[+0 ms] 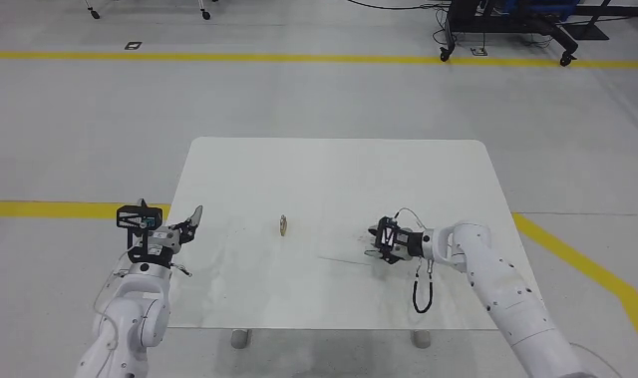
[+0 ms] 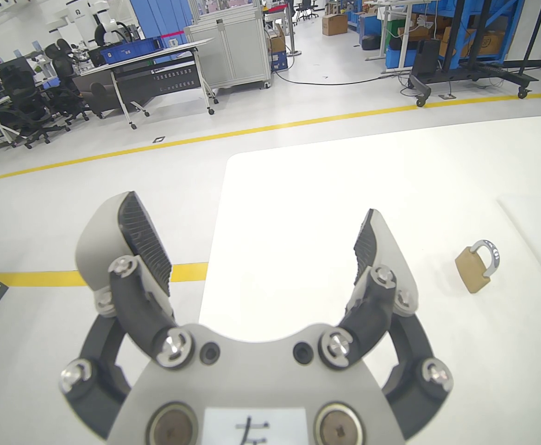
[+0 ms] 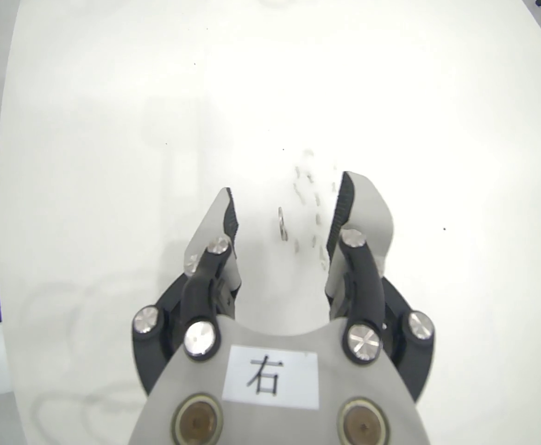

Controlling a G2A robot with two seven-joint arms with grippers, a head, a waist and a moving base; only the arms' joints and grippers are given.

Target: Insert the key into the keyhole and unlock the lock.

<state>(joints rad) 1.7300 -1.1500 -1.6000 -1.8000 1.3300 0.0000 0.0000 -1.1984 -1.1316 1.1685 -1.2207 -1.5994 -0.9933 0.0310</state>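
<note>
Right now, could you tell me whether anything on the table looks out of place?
Nothing is spilled or broken. Only grey scuff marks dot the table beside the key, which sits between the right gripper's open jaws.

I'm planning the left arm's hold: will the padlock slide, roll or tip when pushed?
Probably heavy for its size: the padlock has a brass-coloured body and steel-looking shackle. Its blocky flat sides suggest it would slide on the smooth table rather than roll.
</note>
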